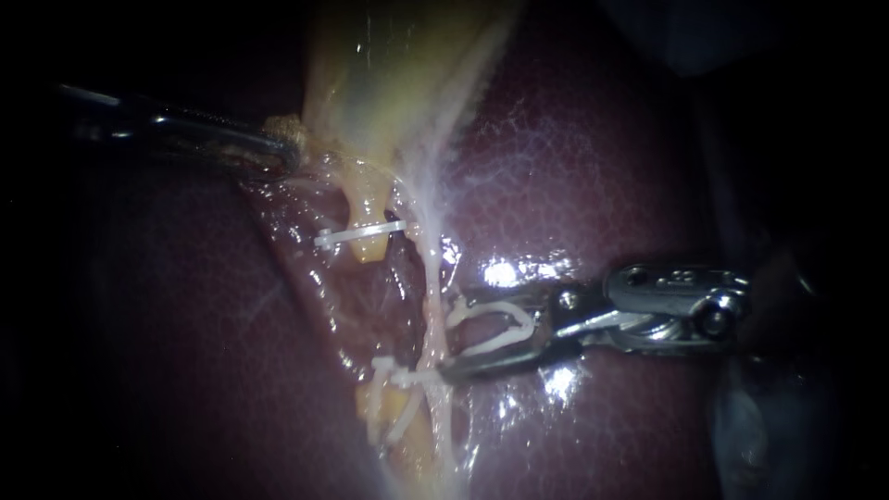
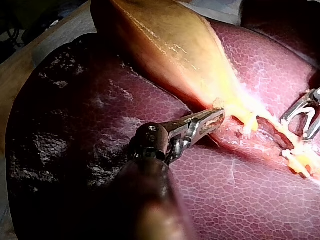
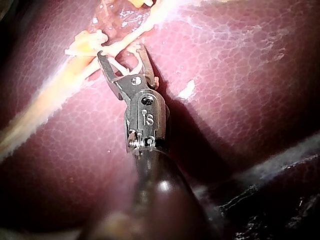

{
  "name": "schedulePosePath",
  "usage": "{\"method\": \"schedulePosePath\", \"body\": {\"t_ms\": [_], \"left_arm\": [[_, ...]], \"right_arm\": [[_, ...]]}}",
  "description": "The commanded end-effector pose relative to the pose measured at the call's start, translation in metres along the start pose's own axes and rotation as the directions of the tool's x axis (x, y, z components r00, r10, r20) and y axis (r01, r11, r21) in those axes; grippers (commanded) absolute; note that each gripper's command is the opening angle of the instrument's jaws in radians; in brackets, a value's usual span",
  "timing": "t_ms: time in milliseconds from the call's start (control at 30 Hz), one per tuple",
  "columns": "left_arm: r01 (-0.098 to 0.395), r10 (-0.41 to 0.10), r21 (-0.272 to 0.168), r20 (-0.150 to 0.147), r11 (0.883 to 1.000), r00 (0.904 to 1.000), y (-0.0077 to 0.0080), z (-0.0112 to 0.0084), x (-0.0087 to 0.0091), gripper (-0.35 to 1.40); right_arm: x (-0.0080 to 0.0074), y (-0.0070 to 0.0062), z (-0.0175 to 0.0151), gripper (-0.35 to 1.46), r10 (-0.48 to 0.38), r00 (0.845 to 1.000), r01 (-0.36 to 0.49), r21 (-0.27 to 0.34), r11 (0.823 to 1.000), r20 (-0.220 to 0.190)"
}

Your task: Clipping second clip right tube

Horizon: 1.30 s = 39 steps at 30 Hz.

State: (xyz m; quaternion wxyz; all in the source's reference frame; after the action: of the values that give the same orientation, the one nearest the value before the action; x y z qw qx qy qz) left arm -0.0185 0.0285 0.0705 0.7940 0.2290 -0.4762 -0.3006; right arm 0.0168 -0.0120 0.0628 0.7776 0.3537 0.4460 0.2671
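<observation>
The pale right tube runs down from the yellow gallbladder over the liver. My right instrument comes in from the right. Its jaws stand wide apart and carry an open white clip, and their tips reach the right tube. From its own wrist camera, my right instrument meets the tube from the side. One white clip sits lower on the tube. Another clip crosses the short yellow left tube. My left instrument is shut on the gallbladder's lower edge and is also seen as left instrument.
Dark red liver fills the ground around both shafts. Wet, raw tissue lies between the two tubes. A bench edge shows beyond the liver in the left wrist view.
</observation>
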Motion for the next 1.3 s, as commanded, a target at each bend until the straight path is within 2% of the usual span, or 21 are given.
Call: {"method": "schedulePosePath", "body": {"t_ms": [33, 267, 400, 533, 700, 833, 933, 1033, 1300], "left_arm": [[0.0, 0.0, -0.001, 0.0, 1.0, 1.0, 0.0, 0.0, 0.0001, -0.35], [0.0, 0.0, -0.001, 0.0, 1.0, 1.0, 0.0, 0.0, 0.0001, -0.35], [-0.001, 0.001, -0.004, 0.0, 1.0, 1.0, 0.0, 0.0001, 0.0001, -0.35], [-0.001, 0.001, -0.005, 0.0, 1.0, 1.0, 0.0, 0.0001, 0.0002, -0.35], [-0.001, 0.001, -0.005, 0.0, 1.0, 1.0, 0.0, 0.0001, 0.0002, -0.35], [-0.001, 0.001, -0.004, 0.0, 1.0, 1.0, 0.0, 0.0001, 0.0002, -0.35], [-0.001, 0.001, -0.004, 0.0, 1.0, 1.0, 0.0, 0.0001, 0.0002, -0.35], [-0.001, 0.001, -0.004, 0.0, 1.0, 1.0, 0.0, 0.0001, 0.0002, -0.35], [-0.001, 0.001, -0.005, 0.0, 1.0, 1.0, 0.0, 0.0001, 0.0002, -0.35]], "right_arm": [[-0.0001, 0.0, 0.0003, 0.49, 0.007, 1.0, -0.007, 0.006, 1.0, -0.004], [-0.0002, 0.0, 0.0019, 0.49, 0.059, 0.997, -0.055, 0.074, 0.996, -0.051], [0.0, 0.0, 0.0024, 0.49, 0.125, 0.987, -0.109, 0.154, 0.982, -0.098], [0.0002, -0.0003, 0.0027, 0.49, 0.177, 0.976, -0.146, 0.223, 0.964, -0.125], [0.0007, -0.0017, 0.0031, 0.49, 0.224, 0.963, -0.171, 0.305, 0.937, -0.148], [0.0017, -0.0036, 0.0028, 0.48, 0.244, 0.955, -0.173, 0.35, 0.921, -0.17], [0.0027, -0.0048, 0.0023, 0.48, 0.252, 0.951, -0.174, 0.363, 0.915, -0.179], [0.0034, -0.0053, 0.0019, 0.47, 0.257, 0.949, -0.176, 0.369, 0.913, -0.183], [0.0034, -0.005, 0.0015, 0.36, 0.264, 0.947, -0.182, 0.373, 0.91, -0.183]]}}
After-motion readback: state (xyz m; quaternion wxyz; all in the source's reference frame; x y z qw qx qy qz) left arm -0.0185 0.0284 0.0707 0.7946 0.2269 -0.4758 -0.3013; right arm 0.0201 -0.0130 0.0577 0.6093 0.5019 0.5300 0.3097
